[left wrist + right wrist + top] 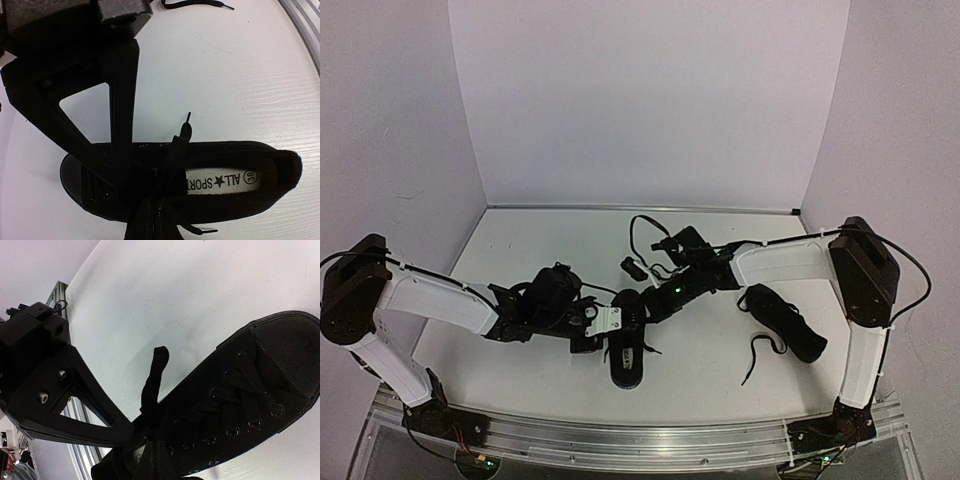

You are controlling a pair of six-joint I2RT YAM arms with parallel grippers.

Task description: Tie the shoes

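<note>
The shoe being tied [625, 355] lies mid-tabletop [520, 240] between both arms, long axis near-to-far, toe away. The other shoe [785, 322] lies well to the right. The left hand [127, 175] is clenched at the laces, and the right hand [136, 432] pinches a lace end [152, 385] upright.

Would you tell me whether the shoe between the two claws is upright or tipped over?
Upright: the shoe sits sole-down, its insole label facing up.
</note>
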